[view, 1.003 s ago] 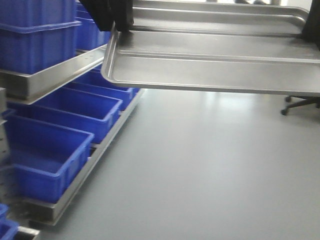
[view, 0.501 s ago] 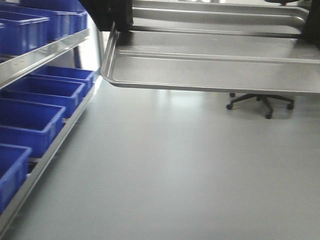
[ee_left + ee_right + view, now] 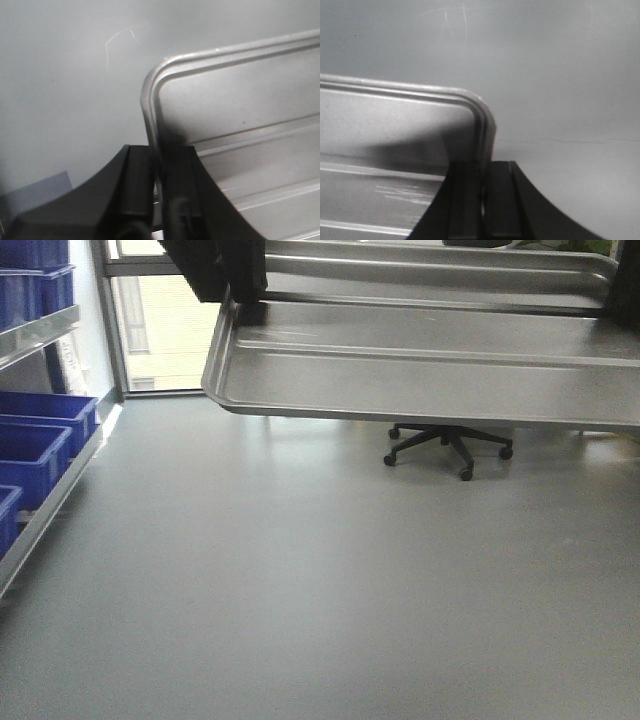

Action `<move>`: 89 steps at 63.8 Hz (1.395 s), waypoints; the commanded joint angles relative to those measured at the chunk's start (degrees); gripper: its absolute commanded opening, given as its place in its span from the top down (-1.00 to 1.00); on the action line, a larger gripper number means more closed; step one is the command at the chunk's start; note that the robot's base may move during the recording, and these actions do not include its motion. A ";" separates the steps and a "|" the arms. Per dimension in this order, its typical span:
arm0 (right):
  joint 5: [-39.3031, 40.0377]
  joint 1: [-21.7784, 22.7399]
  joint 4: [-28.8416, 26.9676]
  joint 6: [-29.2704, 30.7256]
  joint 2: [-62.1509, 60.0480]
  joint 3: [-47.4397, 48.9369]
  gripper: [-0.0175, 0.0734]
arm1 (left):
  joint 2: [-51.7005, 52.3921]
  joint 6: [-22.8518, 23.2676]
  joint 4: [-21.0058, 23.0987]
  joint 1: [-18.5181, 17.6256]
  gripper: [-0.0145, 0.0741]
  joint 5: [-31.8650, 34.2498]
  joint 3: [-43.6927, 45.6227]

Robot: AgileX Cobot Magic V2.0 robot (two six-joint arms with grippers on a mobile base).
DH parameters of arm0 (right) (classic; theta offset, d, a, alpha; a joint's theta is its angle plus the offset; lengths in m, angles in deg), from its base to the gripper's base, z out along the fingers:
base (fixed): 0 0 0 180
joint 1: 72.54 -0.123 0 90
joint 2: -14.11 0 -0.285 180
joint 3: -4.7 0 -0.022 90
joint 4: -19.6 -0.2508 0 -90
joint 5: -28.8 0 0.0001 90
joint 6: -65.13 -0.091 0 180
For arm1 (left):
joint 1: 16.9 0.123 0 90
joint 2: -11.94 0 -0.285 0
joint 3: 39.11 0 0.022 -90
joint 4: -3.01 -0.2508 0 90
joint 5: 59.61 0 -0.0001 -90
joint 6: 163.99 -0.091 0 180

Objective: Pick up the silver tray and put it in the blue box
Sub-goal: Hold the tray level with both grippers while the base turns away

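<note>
The silver tray (image 3: 420,360) hangs level in the air across the top of the front view, its two long ridges showing. My left gripper (image 3: 235,300) is shut on its left rim; the left wrist view shows both fingers clamping the rim (image 3: 159,150) near a rounded corner of the tray (image 3: 240,100). My right gripper (image 3: 630,290) is at the tray's right end; the right wrist view shows it shut on the rim (image 3: 484,165) of the tray (image 3: 395,120). Blue boxes (image 3: 40,440) sit on a rack at the far left, well apart from the tray.
A metal rack with a shelf rail (image 3: 40,335) holds the blue crates along the left edge. A black office chair base (image 3: 447,445) stands beyond, under the tray. A window or glass door (image 3: 160,330) is at the back left. Grey floor (image 3: 300,590) fills the middle.
The view has swung right: the rack of blue crates slid off to the left, and the chair and window came into view. Both grippers still hold the tray the same way.
</note>
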 commanded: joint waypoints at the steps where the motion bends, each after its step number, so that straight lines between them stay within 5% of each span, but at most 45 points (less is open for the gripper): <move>1: 2.22 -0.01 -0.27 1.01 -1.92 2.09 0.49 | 2.34 0.03 -0.74 -0.53 0.65 3.42 2.15; 89: 2.16 -0.01 -0.27 1.01 -1.92 2.09 0.49 | 2.34 0.03 -0.50 -0.53 0.65 3.52 2.15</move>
